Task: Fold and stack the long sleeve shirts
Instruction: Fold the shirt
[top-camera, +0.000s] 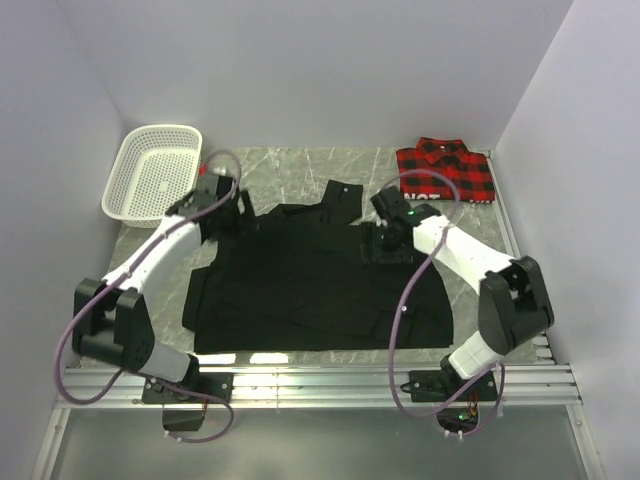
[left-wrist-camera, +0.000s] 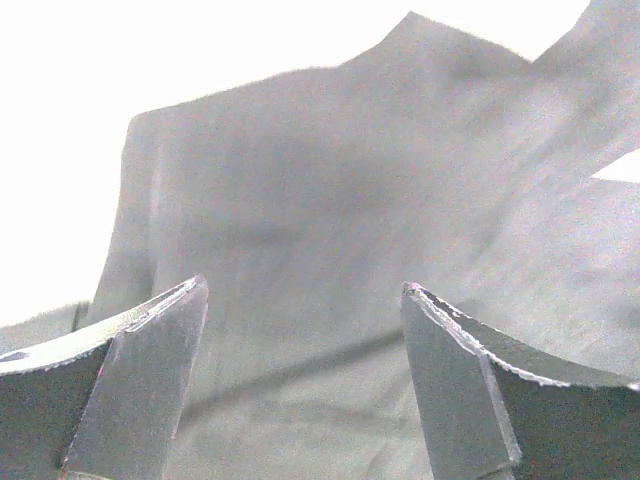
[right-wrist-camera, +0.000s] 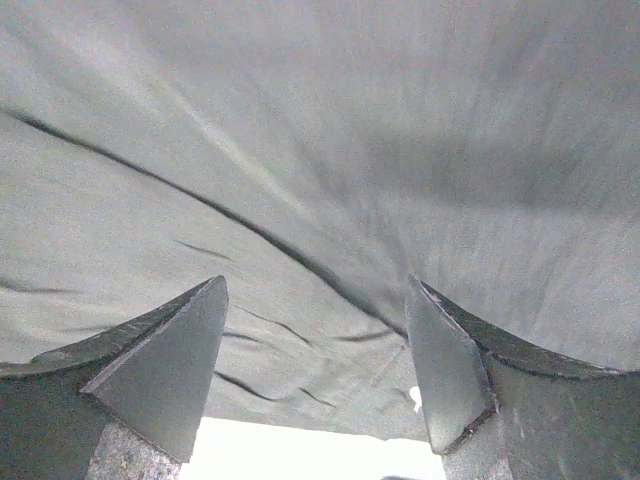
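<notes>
Black shirt (top-camera: 320, 285) lies flat mid-worktop (top-camera: 290, 175), plaid shirt (top-camera: 445, 170) folded far right. Both jaws spread over the black one's far corners, nothing pinched. Next, prob.: you drop, pinch fabric, fold.

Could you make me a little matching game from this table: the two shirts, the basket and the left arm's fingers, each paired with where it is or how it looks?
Things:
1. black shirt
2. plaid shirt
3. white basket
4. left fingers

Descriptions:
A. far left corner
B. apart, over black cloth
C. folded, far right corner
D. spread out in the middle

Pairs: 1-D, 2-C, 3-A, 4-B.
</notes>
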